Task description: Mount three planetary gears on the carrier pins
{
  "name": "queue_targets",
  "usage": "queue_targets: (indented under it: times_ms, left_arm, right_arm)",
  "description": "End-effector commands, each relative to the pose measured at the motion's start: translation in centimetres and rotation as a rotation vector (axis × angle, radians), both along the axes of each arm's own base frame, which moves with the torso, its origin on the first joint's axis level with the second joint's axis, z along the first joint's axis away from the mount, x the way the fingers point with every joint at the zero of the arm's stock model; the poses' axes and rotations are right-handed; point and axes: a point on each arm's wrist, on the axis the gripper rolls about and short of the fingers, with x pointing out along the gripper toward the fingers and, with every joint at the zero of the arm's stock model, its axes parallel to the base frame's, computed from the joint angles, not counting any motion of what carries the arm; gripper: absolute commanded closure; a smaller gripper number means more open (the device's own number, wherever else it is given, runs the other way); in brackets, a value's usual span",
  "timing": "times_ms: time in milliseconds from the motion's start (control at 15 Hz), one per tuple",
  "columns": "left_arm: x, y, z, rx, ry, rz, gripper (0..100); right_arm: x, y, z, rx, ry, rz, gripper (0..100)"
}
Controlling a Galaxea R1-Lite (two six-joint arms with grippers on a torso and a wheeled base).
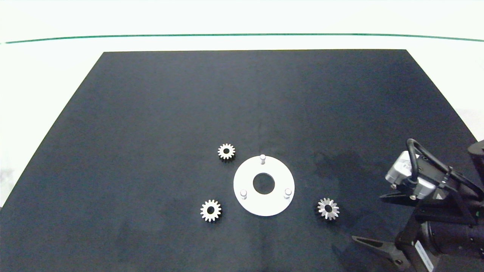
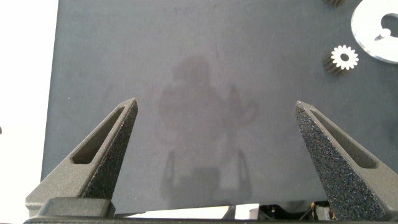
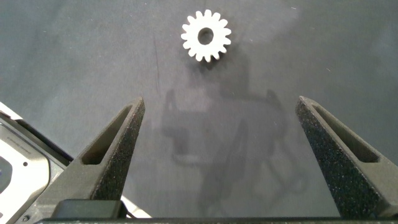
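A flat white disc [image 1: 245,177] lies on the black mat with three carrier pins upright on it: a far one [image 1: 262,157], a near-left one [image 1: 243,193] and a near-right one [image 1: 288,192]. All three pins are bare. Three planetary gears lie flat on the mat around the disc: far-left [image 1: 226,151], near-left [image 1: 210,210] and right [image 1: 328,208]. My right gripper [image 1: 366,217] [image 3: 219,99] is open and low over the mat, just right of the right gear [image 3: 206,35]. My left gripper [image 2: 214,102] is open over bare mat, well away from a gear [image 2: 344,58] and the disc [image 2: 371,34].
The black mat [image 1: 151,113] covers most of a white table, and its edge shows in the left wrist view. A green line [image 1: 242,35] runs across the table at the back. The left arm is outside the head view.
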Motion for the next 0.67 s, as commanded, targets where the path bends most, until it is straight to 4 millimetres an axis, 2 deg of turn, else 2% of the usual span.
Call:
queue_targets:
  times_ms: [67, 667]
  left_arm:
    - [0.0, 0.0, 0.1, 0.000, -0.001, 0.000, 0]
    - [-0.1, 0.0, 0.1, 0.000, -0.006, -0.005, 0]
  right_arm:
    - [1.5, 1.5, -1.1, -0.031, 0.034, 0.013, 0]
    - [3.7, 4.2, -2.8, -0.072, 0.041, 0.024, 0]
